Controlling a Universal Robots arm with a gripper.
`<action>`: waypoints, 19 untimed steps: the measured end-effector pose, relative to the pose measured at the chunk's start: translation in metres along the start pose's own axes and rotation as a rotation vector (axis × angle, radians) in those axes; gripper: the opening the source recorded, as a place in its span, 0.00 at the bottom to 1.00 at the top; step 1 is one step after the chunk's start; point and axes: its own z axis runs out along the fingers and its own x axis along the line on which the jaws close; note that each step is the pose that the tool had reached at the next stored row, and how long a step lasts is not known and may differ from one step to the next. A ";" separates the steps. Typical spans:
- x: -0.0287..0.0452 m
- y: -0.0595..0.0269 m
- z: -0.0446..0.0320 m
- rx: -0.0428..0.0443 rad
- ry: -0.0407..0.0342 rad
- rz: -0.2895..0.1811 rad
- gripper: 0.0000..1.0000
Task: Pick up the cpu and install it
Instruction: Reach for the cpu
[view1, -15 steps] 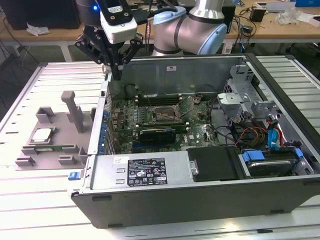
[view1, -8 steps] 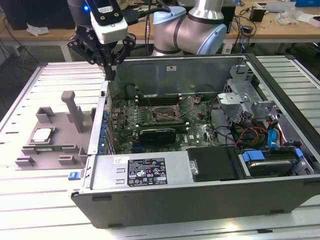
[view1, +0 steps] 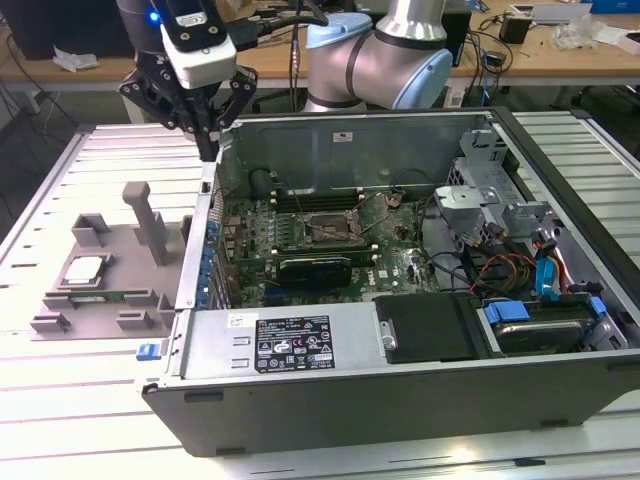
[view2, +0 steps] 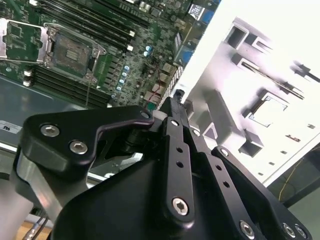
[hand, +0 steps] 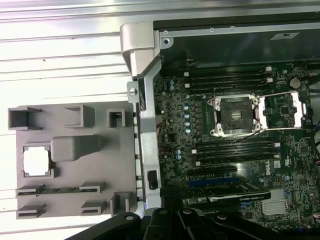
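Square silver-topped cpu (view1: 83, 270), lying flat, seated in a recess of the grey fixture (view1: 125, 272)

- Black hand (view2: 172, 102) large up front, fingertips closed together.
- Beyond it, green motherboard (view2: 145, 30) with open socket frame (view2: 70, 50).
- Beside that, pale grey fixture (view2: 225, 67).

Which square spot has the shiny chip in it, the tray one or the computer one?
The one on the grey tray: the cpu lies there, silver top up. The socket inside the computer stands open, with no chip in it.
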 end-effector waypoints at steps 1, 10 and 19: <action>0.0026 -0.0002 -0.0001 0.0000 0.0000 0.000 0.11; 0.0176 -0.0013 -0.0004 0.0000 0.0000 0.000 0.11; 0.0347 -0.0026 -0.0009 0.0000 0.0001 0.000 0.11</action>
